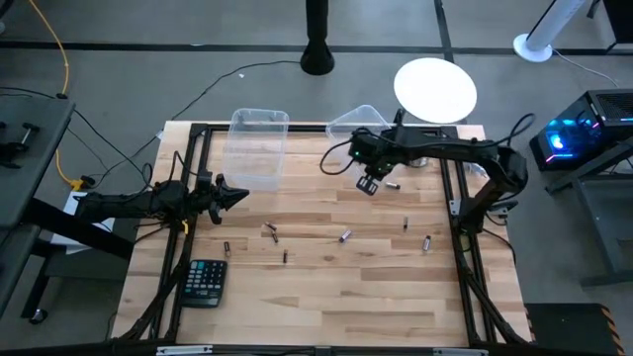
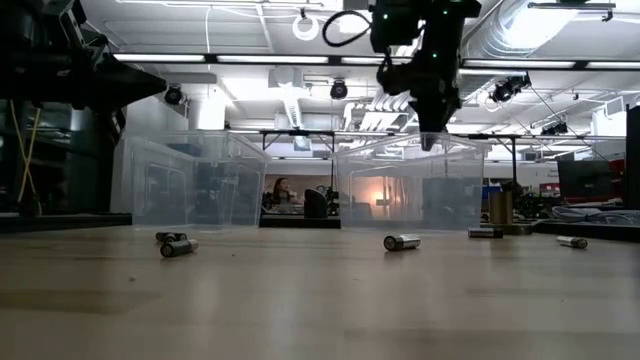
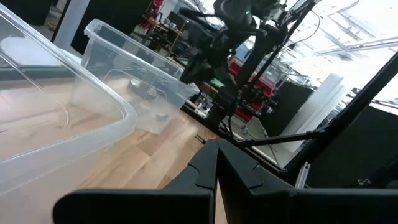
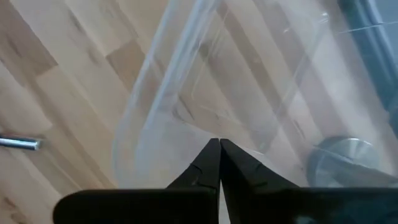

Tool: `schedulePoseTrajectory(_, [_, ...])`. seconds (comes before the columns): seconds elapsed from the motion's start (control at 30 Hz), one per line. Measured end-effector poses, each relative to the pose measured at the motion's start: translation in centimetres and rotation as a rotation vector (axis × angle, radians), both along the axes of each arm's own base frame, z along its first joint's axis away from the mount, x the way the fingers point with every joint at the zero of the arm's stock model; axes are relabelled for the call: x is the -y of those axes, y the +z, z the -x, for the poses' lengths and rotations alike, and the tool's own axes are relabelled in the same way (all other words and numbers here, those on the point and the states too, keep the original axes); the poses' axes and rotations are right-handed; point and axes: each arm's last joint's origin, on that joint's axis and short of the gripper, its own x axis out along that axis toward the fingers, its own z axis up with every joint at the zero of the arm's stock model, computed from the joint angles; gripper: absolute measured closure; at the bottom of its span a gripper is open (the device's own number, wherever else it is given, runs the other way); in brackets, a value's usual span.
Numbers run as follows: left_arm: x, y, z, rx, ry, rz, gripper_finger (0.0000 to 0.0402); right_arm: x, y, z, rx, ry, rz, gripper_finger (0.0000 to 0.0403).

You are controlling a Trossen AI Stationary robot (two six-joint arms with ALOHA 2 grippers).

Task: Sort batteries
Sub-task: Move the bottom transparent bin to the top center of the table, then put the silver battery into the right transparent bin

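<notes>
Several small batteries lie on their sides, scattered over the wooden table: dark ones (image 1: 270, 229) (image 1: 286, 256) (image 1: 226, 247) and lighter ones (image 1: 345, 235) (image 1: 427, 241) (image 1: 393, 184). The low view shows them flat on the wood (image 2: 402, 241) (image 2: 178, 245). My right gripper (image 1: 371, 183) (image 4: 219, 146) is shut and empty, pointing down in the air (image 2: 430, 140) by the near rim of the right clear bin (image 4: 186, 74). One battery (image 4: 22, 142) lies on the wood beside that bin. My left gripper (image 1: 235, 196) (image 3: 216, 149) is shut and waits at the table's left side.
Two clear plastic bins stand at the far edge, the left one (image 1: 259, 148) and the right one (image 1: 358, 121). A round metal object (image 4: 348, 162) sits beside the right bin. A calculator (image 1: 205, 282) lies near the left front. A black frame (image 1: 457, 213) borders the table.
</notes>
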Motion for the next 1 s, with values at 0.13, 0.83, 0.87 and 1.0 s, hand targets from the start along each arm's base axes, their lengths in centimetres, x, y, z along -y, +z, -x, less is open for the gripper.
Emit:
schedulePoseTrajectory(0.13, [0.0,0.0,0.0,0.0,0.0,0.0,0.0401,-0.7,-0.3,-1.0,0.058,0.037,-0.057,0.0402])
schedulePoseTrajectory(0.83, [0.0,0.0,0.0,-0.001,0.0,0.0,0.0401,-0.8,5.5,-5.3,0.701,0.09,-0.184,0.0403])
schedulePoseTrajectory(0.87, [0.0,0.0,0.0,0.0,0.0,0.0,0.0402,-1.1,6.2,-4.7,0.665,0.109,-0.179,0.0403])
schedulePoseTrajectory(1.0, [0.0,0.0,0.0,-0.004,0.0,0.0,0.0401,-3.2,8.5,-1.4,0.543,0.172,-0.179,0.0403])
